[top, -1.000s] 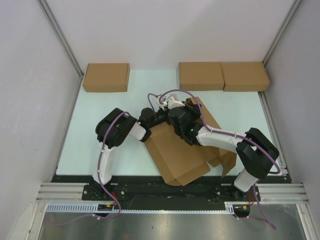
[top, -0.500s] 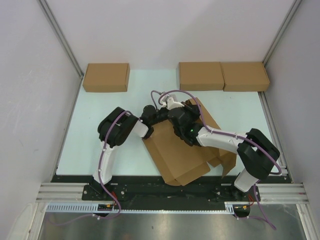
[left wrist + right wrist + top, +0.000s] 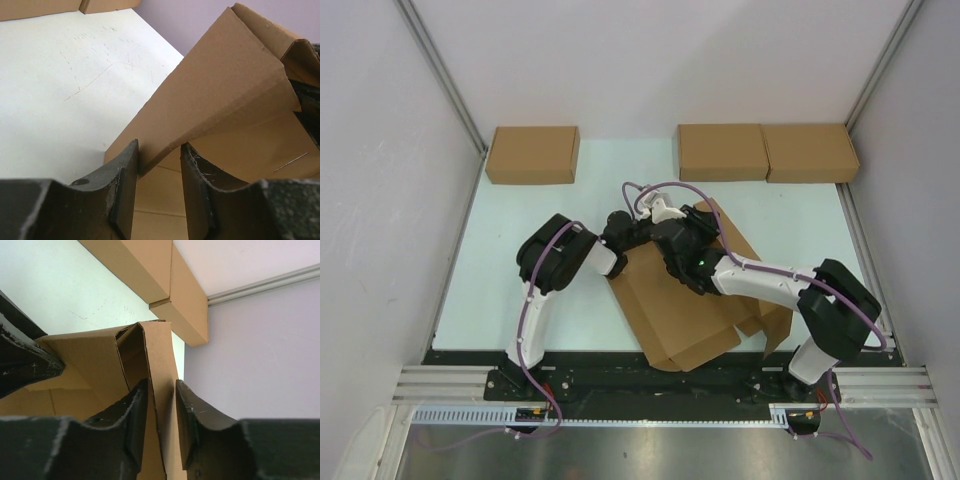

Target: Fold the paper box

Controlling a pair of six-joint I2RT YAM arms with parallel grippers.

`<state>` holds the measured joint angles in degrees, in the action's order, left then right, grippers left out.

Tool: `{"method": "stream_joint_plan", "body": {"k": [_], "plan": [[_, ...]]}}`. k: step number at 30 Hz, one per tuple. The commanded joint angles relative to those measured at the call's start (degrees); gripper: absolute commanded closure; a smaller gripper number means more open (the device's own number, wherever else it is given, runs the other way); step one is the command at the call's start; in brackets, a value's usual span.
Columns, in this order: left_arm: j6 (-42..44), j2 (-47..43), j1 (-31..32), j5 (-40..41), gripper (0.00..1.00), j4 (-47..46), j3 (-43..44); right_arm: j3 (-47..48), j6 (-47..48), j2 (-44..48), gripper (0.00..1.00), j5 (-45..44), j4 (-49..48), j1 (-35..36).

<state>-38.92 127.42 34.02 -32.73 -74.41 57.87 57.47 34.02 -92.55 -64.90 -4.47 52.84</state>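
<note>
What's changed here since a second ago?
The left arm shifted slightly right, bringing its left fingers around a raised flap of the paper box; they are now pinching it. The right arm barely moved, its right fingers either side of an upright box wall. The paper box and the three smaller boxes at the back stayed put.

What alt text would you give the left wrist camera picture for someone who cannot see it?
The left gripper, with its dark fingers, pinches the lower edge of a raised, tilted panel of the paper box. A white table lies at left, with two other cardboard boxes at its far edge.
</note>
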Motion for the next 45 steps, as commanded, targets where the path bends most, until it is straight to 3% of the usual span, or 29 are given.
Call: {"method": "stream_joint_plan", "body": {"k": [1, 4, 13, 30, 37, 45], "plan": [[-0.3, 0.0, 0.7, 1.6, 0.77, -24.5, 1.9, 2.3, -4.0, 1.9, 0.62, 2.2, 2.4, 1.2], [-0.2, -0.1, 0.7, 1.6, 0.82, -24.5, 1.7, 2.7, -4.5, 2.7, 0.57, 2.0, 2.4, 1.3], [0.1, -0.6, 0.7, 2.0, 0.85, -24.5, 1.1, 4.6, -6.9, 6.2, 0.5, 2.9, 3.9, 1.6], [1.3, -0.5, 1.0, 1.6, 0.87, -24.4, 0.9, 4.9, -9.8, 10.8, 0.48, 4.3, 5.1, 1.3], [3.7, -0.8, 1.7, 1.3, 0.9, -23.8, 0.0, 4.9, -14.3, 15.6, 0.48, 4.0, 1.8, -3.3], [4.9, -0.9, 2.3, 1.3, 0.91, -23.8, -0.7, 5.0, -25.9, 17.2, 0.44, 6.8, 1.4, -14.5]]}}
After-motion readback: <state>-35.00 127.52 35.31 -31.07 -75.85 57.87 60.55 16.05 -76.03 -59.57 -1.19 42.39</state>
